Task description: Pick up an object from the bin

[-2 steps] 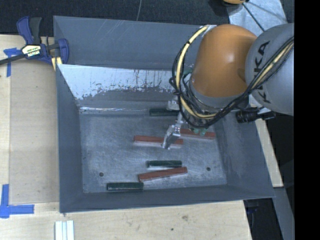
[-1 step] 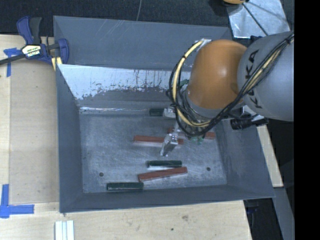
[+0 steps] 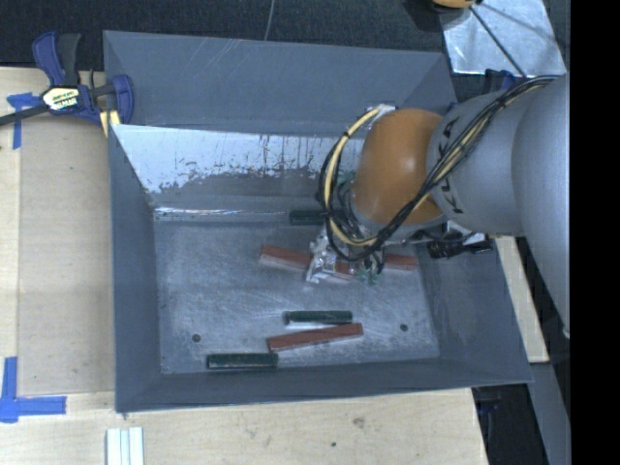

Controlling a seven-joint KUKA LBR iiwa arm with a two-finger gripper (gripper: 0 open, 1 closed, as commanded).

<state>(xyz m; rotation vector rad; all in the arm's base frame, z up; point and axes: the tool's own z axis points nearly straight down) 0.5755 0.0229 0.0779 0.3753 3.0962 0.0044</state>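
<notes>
Scene: grey metal bin (image 3: 136, 260), a few loose things on its floor. My gripper (image 3: 332, 265) is low over the middle of the floor, toward the back wall; I cannot tell whether it is apart or together. Directly under it lies a reddish-brown flat stick (image 3: 284, 257), roughly parallel to the back wall. Judged light, stiff, thin and smooth, so likely to pivot if caught near an end; best taken across its narrow width at mid-length. Nearer the front edge: second reddish-brown stick (image 3: 315, 336), dark green stick (image 3: 318, 316), black stick (image 3: 242, 361).
</notes>
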